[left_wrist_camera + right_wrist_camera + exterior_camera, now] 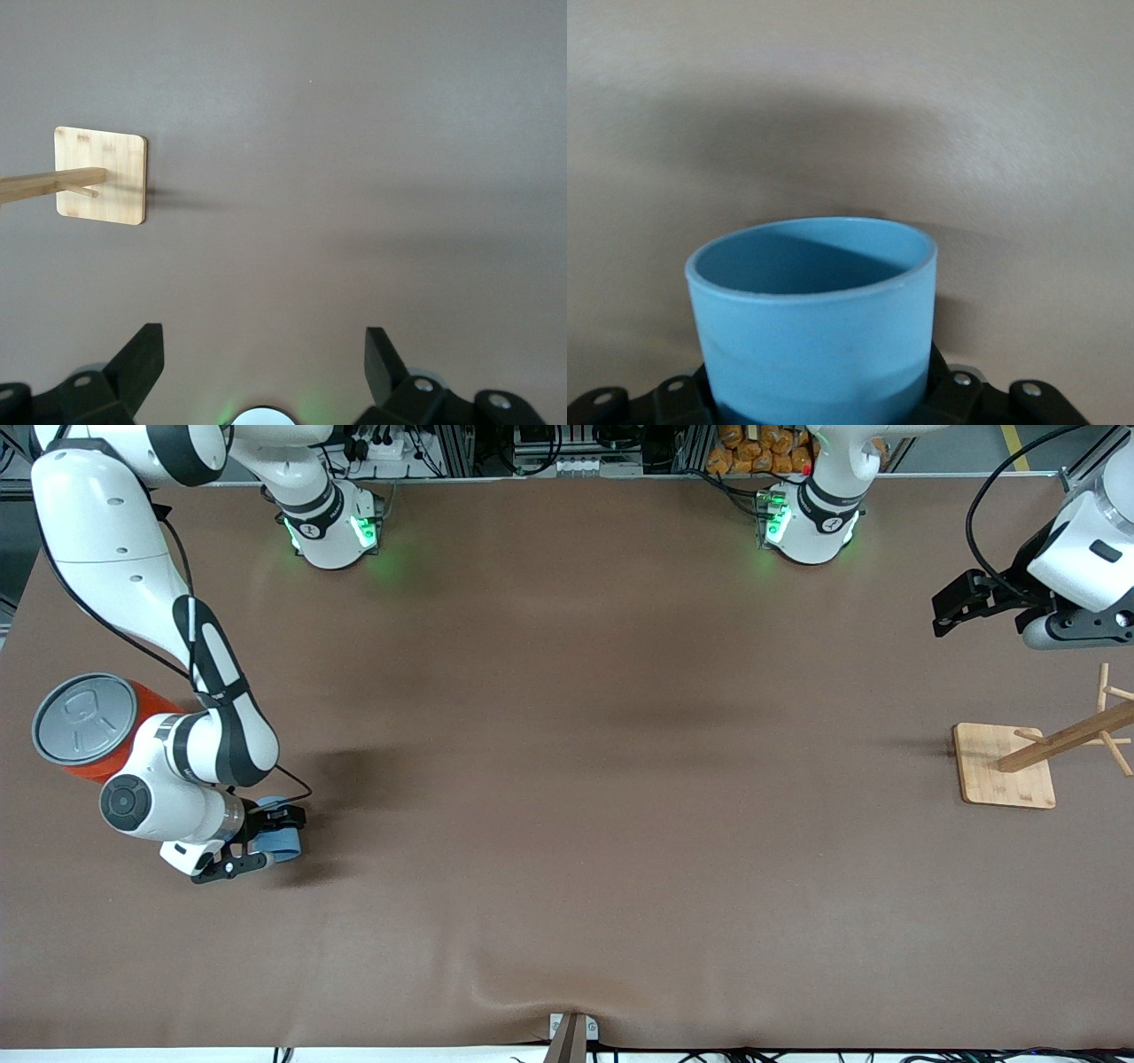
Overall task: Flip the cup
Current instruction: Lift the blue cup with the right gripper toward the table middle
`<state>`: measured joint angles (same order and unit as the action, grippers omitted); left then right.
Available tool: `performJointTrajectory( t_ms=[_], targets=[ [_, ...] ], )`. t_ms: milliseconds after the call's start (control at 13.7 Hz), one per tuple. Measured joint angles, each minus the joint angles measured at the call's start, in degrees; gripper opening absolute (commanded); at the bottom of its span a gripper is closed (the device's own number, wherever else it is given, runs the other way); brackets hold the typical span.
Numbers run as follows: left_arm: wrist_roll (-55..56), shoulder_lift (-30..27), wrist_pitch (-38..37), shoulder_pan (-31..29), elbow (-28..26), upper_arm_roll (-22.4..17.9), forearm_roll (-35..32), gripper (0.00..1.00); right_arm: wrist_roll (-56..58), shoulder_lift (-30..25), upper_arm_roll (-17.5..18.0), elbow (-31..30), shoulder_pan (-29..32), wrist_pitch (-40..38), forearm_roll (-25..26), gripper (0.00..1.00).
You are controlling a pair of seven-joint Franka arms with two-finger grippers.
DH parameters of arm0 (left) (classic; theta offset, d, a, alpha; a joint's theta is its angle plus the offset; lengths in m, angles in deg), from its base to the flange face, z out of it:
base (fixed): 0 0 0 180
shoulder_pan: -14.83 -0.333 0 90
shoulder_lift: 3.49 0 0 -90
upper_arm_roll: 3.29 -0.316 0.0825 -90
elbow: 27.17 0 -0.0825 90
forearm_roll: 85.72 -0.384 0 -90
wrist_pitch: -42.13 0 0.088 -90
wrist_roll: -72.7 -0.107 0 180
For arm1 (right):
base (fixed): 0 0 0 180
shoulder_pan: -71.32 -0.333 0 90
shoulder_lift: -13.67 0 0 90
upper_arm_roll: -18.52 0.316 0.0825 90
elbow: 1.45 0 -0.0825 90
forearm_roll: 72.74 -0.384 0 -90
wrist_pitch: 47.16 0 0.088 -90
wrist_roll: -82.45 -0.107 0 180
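Observation:
The light-blue cup (285, 841) sits between the fingers of my right gripper (263, 839), which is shut on its sides, low over the table at the right arm's end. In the right wrist view the cup (811, 323) fills the lower middle, its open mouth pointing away from the wrist, and the fingers show on both sides of it. My left gripper (955, 607) is open and empty and waits in the air at the left arm's end; its two fingers stand wide apart in the left wrist view (264, 341).
A large orange can with a grey lid (84, 722) stands close beside the right arm's wrist. A wooden rack on a square base (1005, 766) stands at the left arm's end; it also shows in the left wrist view (99, 175). Brown table cover (567, 779).

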<state>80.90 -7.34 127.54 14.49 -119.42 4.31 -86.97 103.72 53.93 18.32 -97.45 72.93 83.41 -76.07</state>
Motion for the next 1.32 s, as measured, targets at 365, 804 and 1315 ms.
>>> performJointTrajectory(
  t_ms=[365, 804, 1315],
  targets=[
    [0.0, 0.2, 0.0, -0.1, 0.0, -0.1, 0.0, 1.00, 10.7, -1.3, 2.2, 0.3, -0.1, 0.0, 0.0, 0.33],
    [0.0, 0.4, 0.0, 0.0, 0.0, 0.0, 0.8, 1.00, 23.2, -2.8, 5.1, 1.2, -1.1, -0.2, 0.0, 0.23],
    [0.0, 2.5, 0.8, 0.2, -0.1, 0.1, 1.9, 1.00, 26.4, -3.6, 10.3, 3.5, -3.5, -3.7, 0.0, 0.30]
  ],
)
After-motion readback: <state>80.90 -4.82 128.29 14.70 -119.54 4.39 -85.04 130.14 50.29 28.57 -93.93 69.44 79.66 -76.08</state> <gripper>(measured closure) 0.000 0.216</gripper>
